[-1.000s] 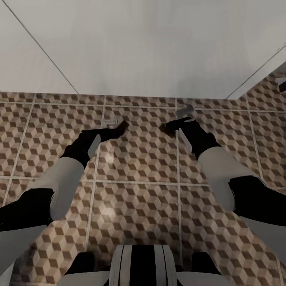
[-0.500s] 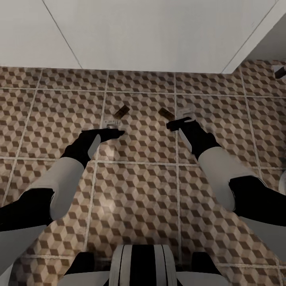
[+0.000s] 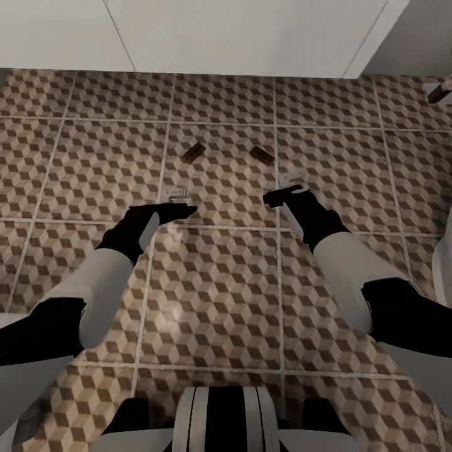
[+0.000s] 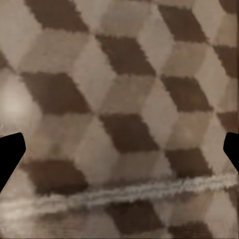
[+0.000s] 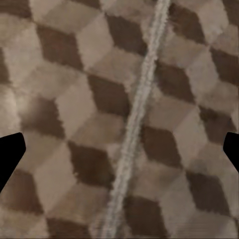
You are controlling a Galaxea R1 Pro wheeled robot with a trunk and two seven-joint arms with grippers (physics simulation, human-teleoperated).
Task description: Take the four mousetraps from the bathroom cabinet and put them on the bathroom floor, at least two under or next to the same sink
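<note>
Two mousetraps, small dark-brown plates, lie flat on the bathroom floor: one ahead of my left gripper and the other ahead of my right gripper. The left gripper hangs open just above the tiles, a short way back from its trap. About the same distance behind the other trap, the right gripper is also open. In both wrist views the black fingertips sit at the picture's edges with nothing but cube-pattern tile between them. The cabinet is in view, but the sink can't be made out.
The white cabinet runs along the far edge of the floor, beyond the traps. A white rounded edge shows at the far right, and a small dark fitting at the upper right. My base is at the bottom.
A second ago the two mousetraps were at my fingertips; now they lie on the floor ahead of both grippers. The whole view has shifted, so the camera has moved back from the white surface.
</note>
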